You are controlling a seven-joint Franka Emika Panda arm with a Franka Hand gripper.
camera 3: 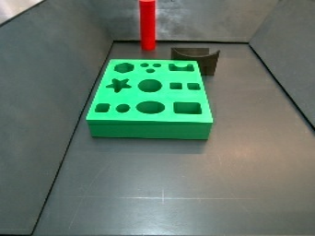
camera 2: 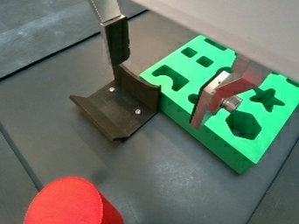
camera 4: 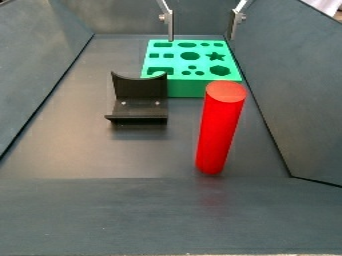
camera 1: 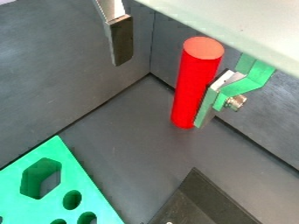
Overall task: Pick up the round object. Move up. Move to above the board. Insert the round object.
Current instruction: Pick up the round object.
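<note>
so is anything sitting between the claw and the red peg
Nothing visible. The claw hangs open above the near end of the green board, fingers empty. The red peg stands upright on bare floor at the near end. The dark fixture stands beside the board, off to one side rather than on the line between them.

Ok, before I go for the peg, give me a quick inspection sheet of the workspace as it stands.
Surface: dark grey floor, bare apart from the items below.
Job's things: red cylinder peg upright on the floor, free; green board lying flat, holes unfilled.
Clutter: fixture, beside the board.
Tool: tool raised above the floor, fingers open, nothing between them; one finger and the other show in a wrist view, the peg near the latter.
Cables: nothing seen.
Surroundings: grey walls around the floor.
</note>
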